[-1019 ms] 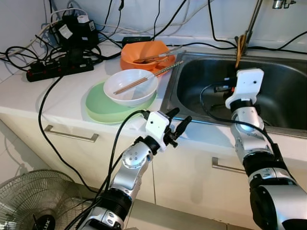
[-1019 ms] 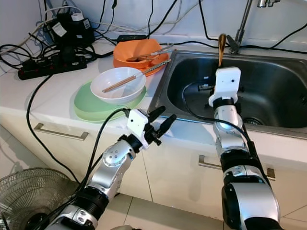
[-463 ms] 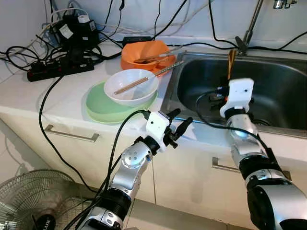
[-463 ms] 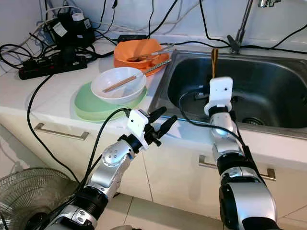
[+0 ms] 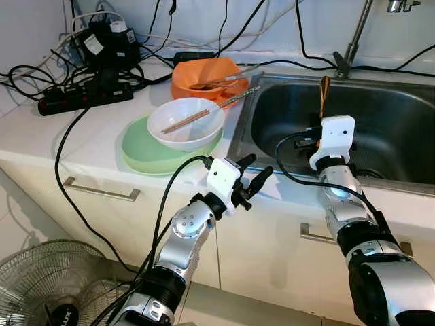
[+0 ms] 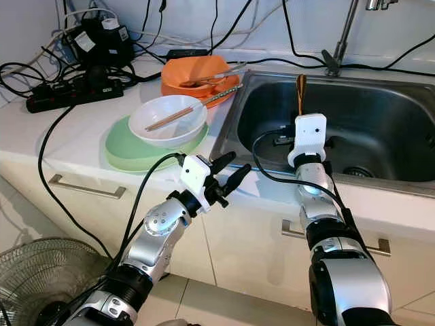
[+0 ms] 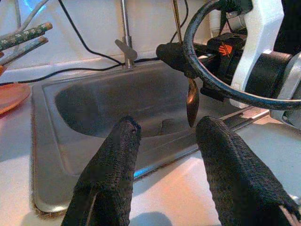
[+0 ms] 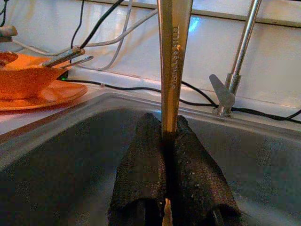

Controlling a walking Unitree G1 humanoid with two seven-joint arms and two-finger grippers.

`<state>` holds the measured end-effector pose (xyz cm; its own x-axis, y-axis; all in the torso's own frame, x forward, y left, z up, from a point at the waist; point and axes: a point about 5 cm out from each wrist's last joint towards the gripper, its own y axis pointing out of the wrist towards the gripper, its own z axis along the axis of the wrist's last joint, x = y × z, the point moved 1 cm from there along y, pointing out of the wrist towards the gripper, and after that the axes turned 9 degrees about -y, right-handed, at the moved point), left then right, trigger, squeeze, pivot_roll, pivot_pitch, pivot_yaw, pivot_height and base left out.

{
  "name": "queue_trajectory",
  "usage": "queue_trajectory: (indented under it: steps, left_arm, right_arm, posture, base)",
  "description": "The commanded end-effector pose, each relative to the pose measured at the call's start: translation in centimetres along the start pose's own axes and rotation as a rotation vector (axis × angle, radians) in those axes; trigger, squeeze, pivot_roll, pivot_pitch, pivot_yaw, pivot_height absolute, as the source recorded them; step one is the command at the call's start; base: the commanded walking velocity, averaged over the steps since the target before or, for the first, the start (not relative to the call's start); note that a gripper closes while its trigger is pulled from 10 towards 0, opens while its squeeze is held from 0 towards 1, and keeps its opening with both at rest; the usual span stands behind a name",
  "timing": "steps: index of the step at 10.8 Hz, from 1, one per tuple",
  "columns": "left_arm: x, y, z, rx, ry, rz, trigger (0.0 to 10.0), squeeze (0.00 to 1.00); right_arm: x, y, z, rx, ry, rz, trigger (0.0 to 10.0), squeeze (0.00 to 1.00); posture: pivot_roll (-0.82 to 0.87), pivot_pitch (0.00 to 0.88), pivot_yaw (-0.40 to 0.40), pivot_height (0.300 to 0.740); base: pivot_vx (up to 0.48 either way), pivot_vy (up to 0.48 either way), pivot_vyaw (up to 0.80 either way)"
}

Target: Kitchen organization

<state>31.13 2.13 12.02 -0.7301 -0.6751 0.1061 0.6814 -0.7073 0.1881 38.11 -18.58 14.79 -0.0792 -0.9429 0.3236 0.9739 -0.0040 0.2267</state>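
My right gripper (image 8: 167, 136) is shut on the handle of a metal spoon (image 8: 174, 56), which it holds upright over the steel sink (image 5: 285, 112). From the head the spoon (image 5: 325, 90) rises behind the white wrist block, and its bowl (image 7: 192, 101) hangs below the fingers. My left gripper (image 5: 253, 173) is open and holds nothing, hovering just in front of the counter's edge by the sink's near left corner. On the counter a white bowl (image 5: 197, 132) with chopsticks (image 5: 178, 122) sits on a green plate (image 5: 143, 155). An orange bowl (image 5: 204, 71) behind it holds more utensils.
A faucet (image 5: 355, 37) stands behind the sink. A black power strip (image 5: 81, 96), plugs and loose cables crowd the counter's back left. One cable hangs over the counter front. Drawer handles (image 5: 100, 192) run below, and a floor fan (image 5: 47, 282) stands at lower left.
My right arm has carried the spoon left and lower, toward the sink's near side. The left arm has stayed where it was.
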Motion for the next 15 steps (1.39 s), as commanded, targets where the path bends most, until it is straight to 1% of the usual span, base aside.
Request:
queue_trajectory:
  steps: [1, 2, 4, 5, 6, 8, 11, 12, 13, 14, 15]
  left_arm:
    - [-0.2, -0.4, -0.4, -0.027, -0.003, 0.010, 10.0, 0.00]
    - [-0.2, -0.4, -0.4, -0.027, -0.003, 0.010, 10.0, 0.00]
    - [-0.2, -0.4, -0.5, -0.030, -0.004, 0.009, 10.0, 0.00]
    - [-0.2, -0.4, -0.5, -0.031, -0.004, 0.009, 10.0, 0.00]
    - [-0.2, -0.4, -0.5, -0.033, -0.004, 0.008, 10.0, 0.00]
    - [-0.1, -0.3, -0.6, -0.033, -0.005, 0.005, 10.0, 0.00]
    - [-0.1, -0.2, -0.5, -0.032, -0.003, 0.002, 10.0, 0.00]
    - [-0.1, -0.2, -0.5, -0.029, -0.004, 0.006, 10.0, 0.00]
    - [-0.1, -0.2, -0.5, -0.026, -0.005, 0.012, 10.0, 0.00]
    - [-0.2, -0.3, -0.5, -0.025, -0.005, 0.019, 10.0, 0.00]
    - [-0.2, -0.3, -0.5, -0.024, -0.005, 0.024, 10.0, 0.00]
  right_arm:
    - [-0.8, 0.1, 0.0, -0.005, 0.006, 0.026, 10.0, 0.68]
    - [-0.9, 0.0, 0.0, -0.006, 0.007, 0.029, 10.0, 0.80]
    - [-1.0, -0.1, -0.1, -0.008, 0.009, 0.033, 10.0, 0.78]
    - [-1.0, 0.0, -0.1, -0.008, 0.006, 0.033, 10.0, 0.67]
    - [-1.1, 0.0, -0.1, -0.007, 0.004, 0.033, 10.0, 0.00]
    - [-1.1, 0.0, 0.1, -0.003, 0.004, 0.031, 10.0, 0.00]
    - [-0.7, 0.2, 0.5, 0.022, 0.002, 0.016, 10.0, 0.00]
    - [-0.2, 0.4, 1.2, 0.066, -0.001, 0.001, 10.0, 0.00]
    - [0.7, 0.8, 2.5, 0.128, 0.000, -0.027, 10.0, 0.00]
    - [1.2, 1.1, 3.7, 0.184, -0.011, -0.030, 10.0, 0.00]
    - [1.5, 1.0, 4.3, 0.219, -0.022, -0.023, 10.0, 0.00]
  posture:
    - [0.07, 0.000, 0.070, 0.740]
    - [0.07, 0.000, 0.069, 0.740]
    - [0.07, 0.000, 0.067, 0.740]
    - [0.07, 0.000, 0.067, 0.740]
    - [0.07, 0.000, 0.068, 0.740]
    - [0.07, 0.000, 0.070, 0.740]
    - [0.06, 0.000, 0.069, 0.740]
    - [0.06, 0.000, 0.069, 0.740]
    - [0.06, 0.000, 0.069, 0.740]
    - [0.05, 0.000, 0.067, 0.740]
    - [0.05, 0.000, 0.064, 0.740]
  base:
    - [0.000, 0.000, 0.00]
    - [0.000, 0.000, 0.00]
    - [0.000, 0.000, 0.00]
    - [0.000, 0.000, 0.00]
    - [0.000, 0.000, 0.00]
    - [0.000, 0.000, 0.00]
    - [0.000, 0.000, 0.00]
    - [0.000, 0.000, 0.00]
    - [0.000, 0.000, 0.00]
    - [0.000, 0.000, 0.00]
    - [0.000, 0.000, 0.00]
